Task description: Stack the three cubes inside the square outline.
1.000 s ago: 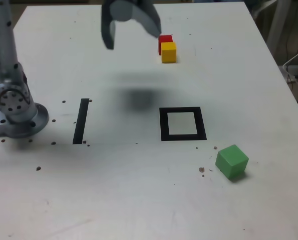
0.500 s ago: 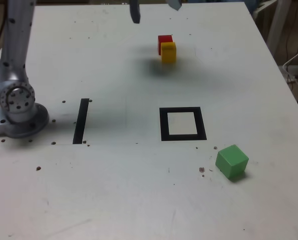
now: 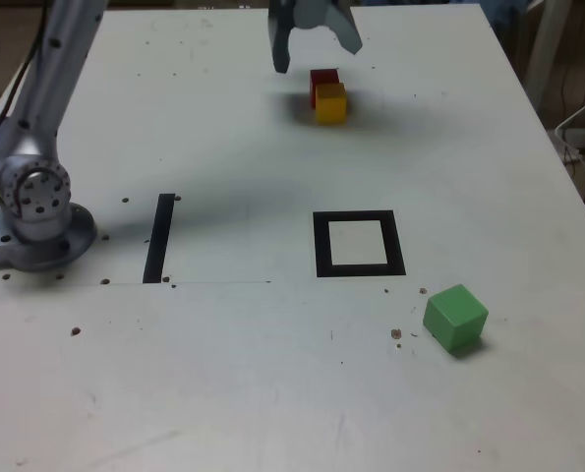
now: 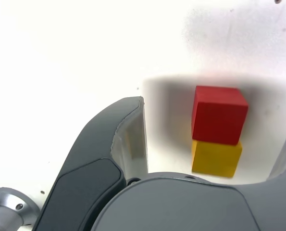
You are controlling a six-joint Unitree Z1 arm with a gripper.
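No brand, label or writing can be read on anything in either view; the cubes are plain matte and the desk (image 3: 272, 393) is bare white apart from tape marks and scattered dark specks. In the exterior view the hand (image 3: 314, 44) hangs at the far edge of the desk with its jaws spread wide and nothing between them, just beyond the red cube (image 3: 322, 80) and the yellow cube (image 3: 331, 102), which sit touching each other, the yellow one on the nearer side. The wrist view closes in on that same pair: the red cube (image 4: 218, 114) and yellow cube (image 4: 216, 158) lie face to face inside the gap of the released hand (image 4: 215, 139), one dark finger (image 4: 126, 137) curving beside them and clear of both, the other finger only a sliver at the picture's edge. That close view shows neither of the other task things. The exterior view alone shows the green cube (image 3: 455, 318) resting by itself toward the near side on the exterior view's right, well apart from the pair, and the square outline (image 3: 358, 244) of black tape between them, its white middle unoccupied. It also shows the straight black strip (image 3: 159, 238) to the exterior view's left of the outline, and the arm's grey base (image 3: 34, 211) beyond that, near the desk's left edge.
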